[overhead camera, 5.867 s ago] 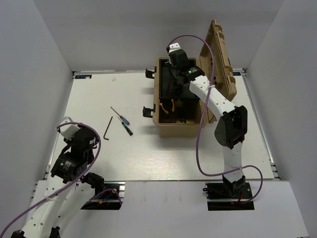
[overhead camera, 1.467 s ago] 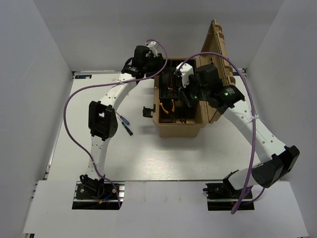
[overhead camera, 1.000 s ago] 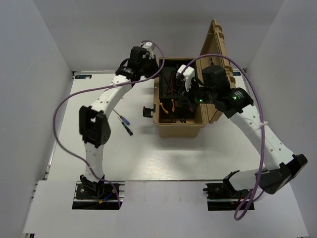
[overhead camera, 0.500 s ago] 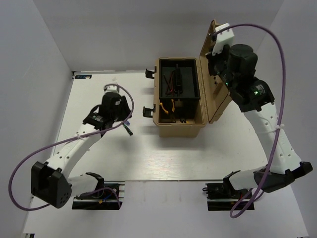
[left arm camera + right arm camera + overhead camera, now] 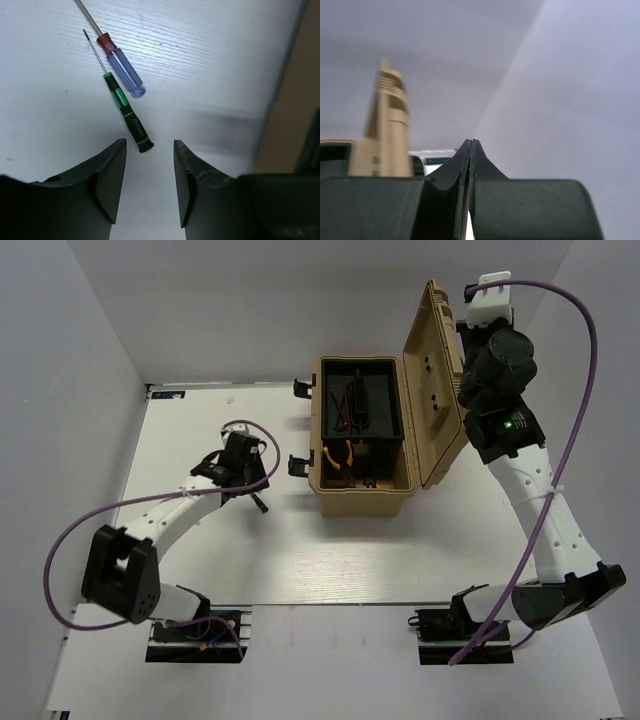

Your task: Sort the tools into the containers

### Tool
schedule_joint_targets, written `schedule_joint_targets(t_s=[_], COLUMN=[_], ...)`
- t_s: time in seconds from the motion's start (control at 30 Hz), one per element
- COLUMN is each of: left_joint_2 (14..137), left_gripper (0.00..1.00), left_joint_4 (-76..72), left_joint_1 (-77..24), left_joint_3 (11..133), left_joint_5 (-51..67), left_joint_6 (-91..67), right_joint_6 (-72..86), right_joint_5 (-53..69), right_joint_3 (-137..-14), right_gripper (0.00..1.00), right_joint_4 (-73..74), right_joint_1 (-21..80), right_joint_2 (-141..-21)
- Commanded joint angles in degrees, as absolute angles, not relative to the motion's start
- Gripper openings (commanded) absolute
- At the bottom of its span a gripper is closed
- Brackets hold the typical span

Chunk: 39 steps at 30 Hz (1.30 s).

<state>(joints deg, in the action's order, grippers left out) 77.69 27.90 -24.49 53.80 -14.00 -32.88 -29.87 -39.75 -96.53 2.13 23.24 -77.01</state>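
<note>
The left gripper (image 5: pixel 150 145) hangs over the white table (image 5: pixel 215 55) with its two dark fingers (image 5: pixel 107 175) spread apart and nothing between the pads. Just past the fingertips lies a slim black-handled screwdriver with a green grip band (image 5: pixel 126 114), its black butt end sitting at the mouth of the gap. Close beside it, almost parallel, lies a clear blue-handled screwdriver with a red collar and a thin silver shaft (image 5: pixel 122 67). At the right edge stands the tan plastic toolbox wall (image 5: pixel 300 85), blurred.
</note>
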Motion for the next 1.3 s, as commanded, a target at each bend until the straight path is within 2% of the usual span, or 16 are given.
schedule_joint_targets(t_s=[0.0,0.13,0.5,0.73,1.27], left_joint_2=[83.20,87.70,102.91,103.54,108.80], left_gripper=[0.52,0.50,0.51,0.55,0.57], left_joint_4=[28.73,27.96,29.27,28.65,28.65], left_joint_1=[-24.52,-24.52,-21.71,-20.57,-18.98], left_joint_3=[57.65,58.88,70.39,68.47,70.14], left_joint_5=[-17.30,-20.30,-22.59,-22.59,-22.68], left_joint_6=[-34.80,-36.12,-38.49,-39.11,-39.11], right_joint_6=[-34.64,-32.17,-20.84,-16.09,-10.46], right_joint_5=[-44.48,-42.54,-35.42,-30.59,-23.38], right_joint_3=[-93.35,-90.00,-84.99,-83.67,-81.04], right_gripper=[0.00,0.00,0.00,0.00,0.00], right_joint_4=[-6.42,-4.13,4.74,8.69,13.27], right_joint_1=[20.66,16.36,6.16,1.50,-3.08], right_joint_2=[-73.05,-71.63,-68.74,-68.29,-65.48])
